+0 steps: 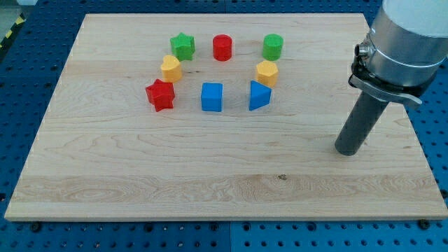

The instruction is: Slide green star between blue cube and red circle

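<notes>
The green star [183, 46] lies near the view's top, left of the red circle [222, 47]. The blue cube [211, 96] sits below the red circle, with a gap between them. My tip [348, 150] rests on the board at the view's right, far from all the blocks and well right of the blue cube.
A green cylinder [273, 46] lies right of the red circle. A yellow block [171, 68] sits below the green star, a red star [160, 94] below that. Another yellow block [267, 72] and a blue triangular block [259, 96] lie right of the blue cube. The wooden board [105, 175] rests on a blue pegboard.
</notes>
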